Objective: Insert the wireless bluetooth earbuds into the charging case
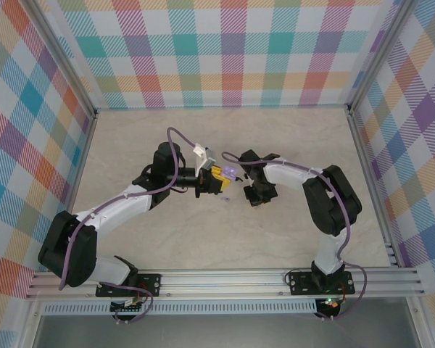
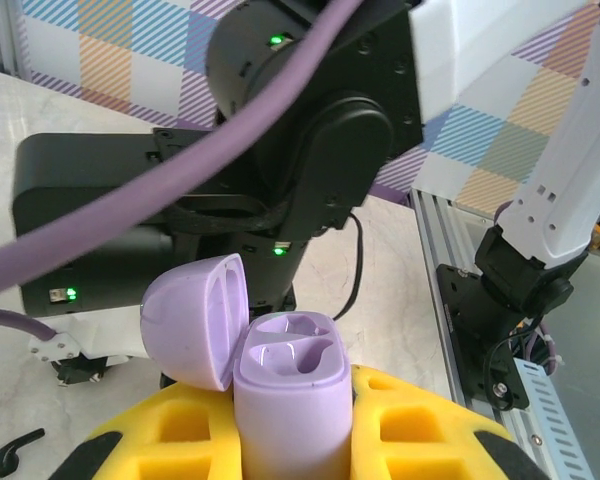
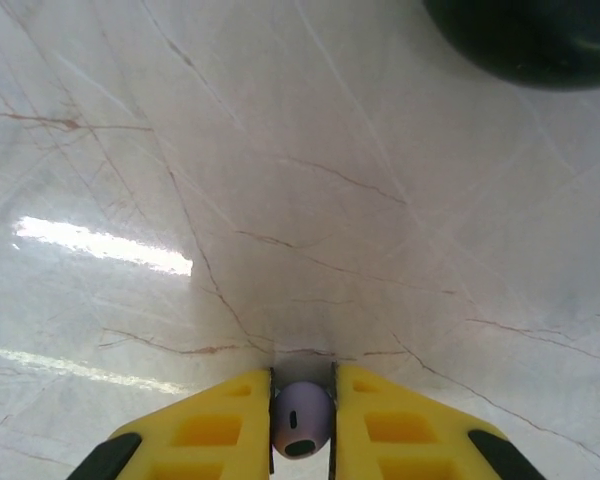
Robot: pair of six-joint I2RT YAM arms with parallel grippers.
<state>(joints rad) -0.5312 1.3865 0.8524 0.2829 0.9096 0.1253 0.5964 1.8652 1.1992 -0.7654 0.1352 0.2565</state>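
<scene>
Arms, two of them, rise from the near rail (image 1: 225, 279) and bend inward, their claws close together over the middle of the counter (image 1: 203, 138). The left claw (image 2: 295, 445) is clamped narrow around one lavender charging case (image 2: 285, 400), held upright between its yellow fingers (image 2: 420, 430). The lid (image 2: 190, 320) stands open to one side on its hinge. Both wells (image 2: 290, 350) inside are empty, two pockets in all. One black earbud (image 2: 10, 455) lies on the counter down to one side of that claw, apart from the case. The right claw (image 3: 302, 405), pointing down close over the counter, pinches one lavender earbud (image 3: 301, 420), which touches both fingers and sits outside the case. Close to its camera a dark rounded shape (image 3: 540, 35) hangs above the counter, too blurred to name. Plaid walls (image 1: 232, 51) close the far side.
</scene>
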